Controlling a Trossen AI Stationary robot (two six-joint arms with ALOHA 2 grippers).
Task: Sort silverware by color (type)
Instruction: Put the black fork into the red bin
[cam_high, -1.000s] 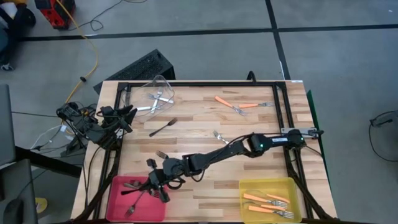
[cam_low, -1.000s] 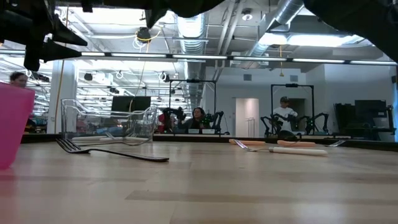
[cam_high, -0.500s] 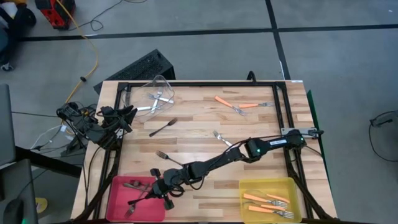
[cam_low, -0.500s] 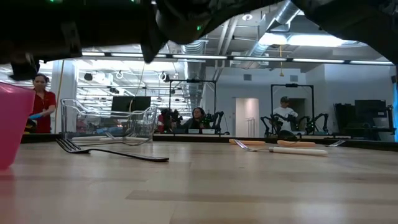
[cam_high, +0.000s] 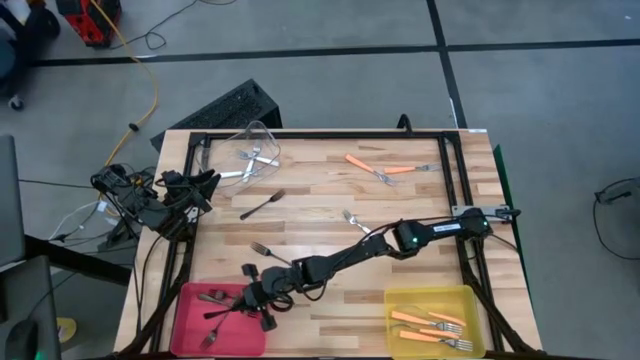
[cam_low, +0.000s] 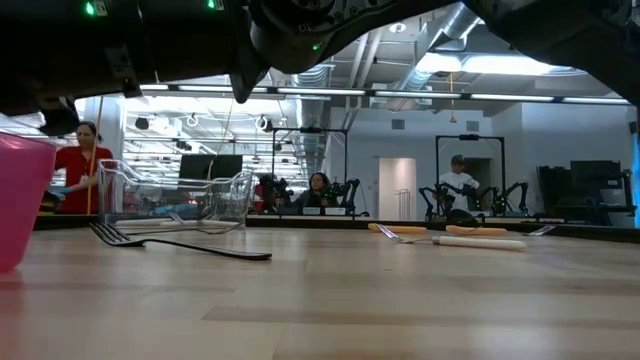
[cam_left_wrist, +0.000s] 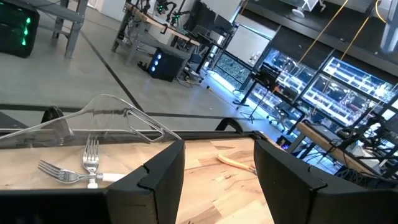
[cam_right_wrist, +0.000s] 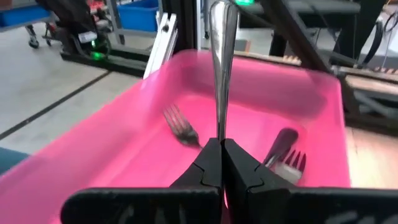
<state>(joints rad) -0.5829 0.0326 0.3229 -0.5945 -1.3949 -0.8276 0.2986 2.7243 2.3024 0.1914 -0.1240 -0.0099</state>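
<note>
My right gripper (cam_high: 252, 299) reaches across the table to the pink bin (cam_high: 190, 330) at the near left and is shut on a dark fork (cam_high: 226, 309) that sticks out over the bin. Dark forks (cam_right_wrist: 180, 127) lie in the bin. Loose on the table are two dark forks (cam_high: 262, 205) (cam_high: 266, 251), a silver fork (cam_high: 352, 218) and orange-handled forks (cam_high: 385, 168). My left gripper (cam_left_wrist: 217, 180) waits open just inside the table's left edge, facing the clear bin (cam_left_wrist: 106, 115). My right gripper pinches one end of the dark fork's slim shaft (cam_right_wrist: 219, 127) between its two fingers. The fingers come from the table's right, slanting slightly down, and lie along the fork. The fork juts straight ahead, its free end (cam_right_wrist: 222, 15) clear above the pink bin's floor.
The clear bin (cam_high: 255, 145) at the far left holds silver forks (cam_left_wrist: 84, 165). A yellow bin (cam_high: 430, 298) at the near right holds orange-handled forks (cam_high: 430, 325). A black frame (cam_high: 320, 134) runs around the tabletop. People stand in the room beyond the table.
My right gripper has sunk toward the pink bin, still shut on the dark fork, which now lies flatter over the bin than before. The loose forks have stayed where they were.
</note>
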